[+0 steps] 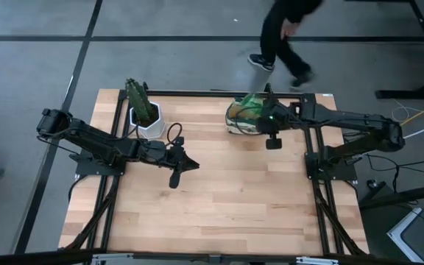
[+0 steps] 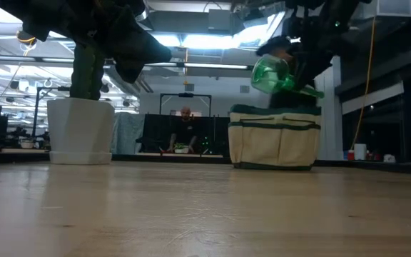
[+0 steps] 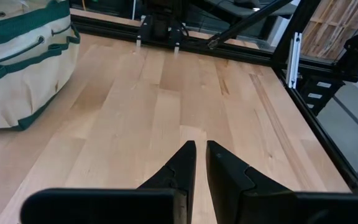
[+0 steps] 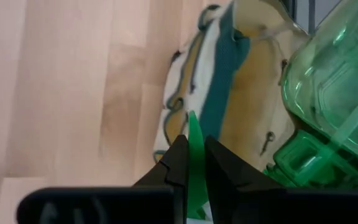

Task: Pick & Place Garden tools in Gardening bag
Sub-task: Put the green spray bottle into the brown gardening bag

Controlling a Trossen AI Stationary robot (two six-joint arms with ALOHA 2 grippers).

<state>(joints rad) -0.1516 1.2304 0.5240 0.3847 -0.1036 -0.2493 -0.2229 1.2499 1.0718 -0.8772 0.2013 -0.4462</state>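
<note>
From above, one beige canvas gardening bag with green trim [image 1: 243,118] is seen at the table's far edge, the right gripper [image 1: 265,110] over it. One white pot with cactus [image 1: 145,112] stands near the left gripper [image 1: 175,163].

At table level, one translucent green plastic bottle-like item [image 2: 273,74] hangs above the bag; it is judged light, rigid and slippery.

In the left wrist view, the left gripper's fingers are closed on nothing.

In the right wrist view, the right gripper's fingers are pinched on the item's thin green tab, judged the best hold.

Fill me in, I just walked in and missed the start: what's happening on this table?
The right gripper is shut on a thin part of a translucent green item, holding it over the open beige gardening bag at the table's far edge. The left gripper waits shut and empty above mid-table, near a white pot with a cactus. A person walks past behind the table.
</note>
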